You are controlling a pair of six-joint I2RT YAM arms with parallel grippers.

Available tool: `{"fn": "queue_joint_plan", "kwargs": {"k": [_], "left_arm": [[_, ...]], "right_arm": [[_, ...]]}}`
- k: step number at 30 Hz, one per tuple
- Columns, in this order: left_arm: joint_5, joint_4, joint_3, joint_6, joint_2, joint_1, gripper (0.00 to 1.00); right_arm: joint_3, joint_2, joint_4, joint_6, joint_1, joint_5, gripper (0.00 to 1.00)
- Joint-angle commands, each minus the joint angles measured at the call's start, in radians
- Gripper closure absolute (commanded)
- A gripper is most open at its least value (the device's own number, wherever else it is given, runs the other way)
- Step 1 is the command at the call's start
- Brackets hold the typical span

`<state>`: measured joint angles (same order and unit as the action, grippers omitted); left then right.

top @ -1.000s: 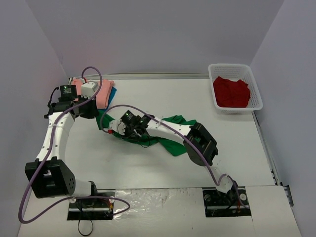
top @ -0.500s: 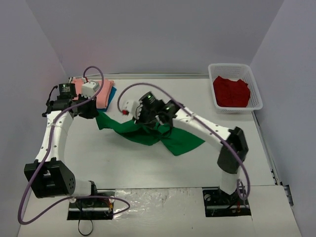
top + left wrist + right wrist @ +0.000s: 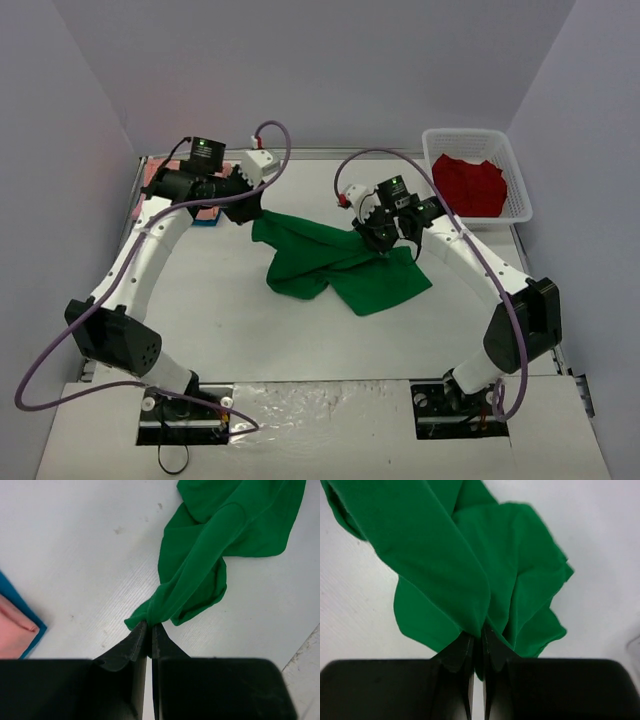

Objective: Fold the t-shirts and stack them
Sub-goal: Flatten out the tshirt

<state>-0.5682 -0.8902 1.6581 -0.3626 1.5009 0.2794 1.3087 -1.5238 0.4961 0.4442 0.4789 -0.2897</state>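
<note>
A bright green t-shirt (image 3: pixel 335 265) hangs bunched between my two grippers over the middle of the table. My left gripper (image 3: pixel 257 212) is shut on its left end, which shows in the left wrist view (image 3: pixel 195 575). My right gripper (image 3: pixel 383 243) is shut on its right part, seen in the right wrist view (image 3: pixel 460 565). A folded salmon-pink shirt (image 3: pixel 200 208) lies on a teal-blue one (image 3: pixel 20 612) at the back left, mostly hidden by my left arm. A red shirt (image 3: pixel 467 185) lies in the white mesh basket (image 3: pixel 516 200).
The basket stands at the back right by the wall. Grey walls close in the table on three sides. My left arm reaches across the back left corner over the folded stack.
Both grippers have carried the green shirt to the right and away from the folded stack. The left gripper is still close to the pink shirt; the right arm swung out toward the basket side.
</note>
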Motion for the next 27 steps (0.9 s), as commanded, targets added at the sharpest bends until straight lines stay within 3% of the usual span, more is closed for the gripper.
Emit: {"fn": "queue_joint_plan", "kwargs": {"k": [1, 7, 15, 16, 17, 19, 27], "left_arm": [[0.053, -0.03, 0.06, 0.016, 0.08, 0.044, 0.98], [0.099, -0.015, 0.16, 0.073, 0.173, 0.126, 0.98], [-0.1, -0.007, 0.279, 0.228, 0.272, 0.126, 0.98], [-0.107, -0.013, 0.295, 0.229, 0.28, 0.126, 0.98], [-0.113, -0.033, 0.31, 0.225, 0.288, 0.126, 0.98], [-0.134, -0.061, 0.368, 0.208, 0.317, 0.126, 0.97], [-0.236, -0.219, 0.512, 0.183, 0.436, 0.126, 0.98]], "right_arm": [[-0.028, -0.012, 0.039, -0.015, -0.013, -0.008, 1.0], [-0.069, -0.05, 0.025, -0.007, -0.078, -0.018, 1.0], [-0.085, -0.085, 0.027, -0.004, -0.192, -0.072, 0.98], [-0.085, -0.087, 0.027, -0.005, -0.195, -0.074, 0.62], [-0.088, -0.082, 0.027, -0.006, -0.197, -0.074, 0.35], [-0.091, -0.061, 0.025, -0.006, -0.198, -0.075, 0.13], [0.023, 0.011, 0.03, 0.05, -0.2, -0.241, 0.11]]}}
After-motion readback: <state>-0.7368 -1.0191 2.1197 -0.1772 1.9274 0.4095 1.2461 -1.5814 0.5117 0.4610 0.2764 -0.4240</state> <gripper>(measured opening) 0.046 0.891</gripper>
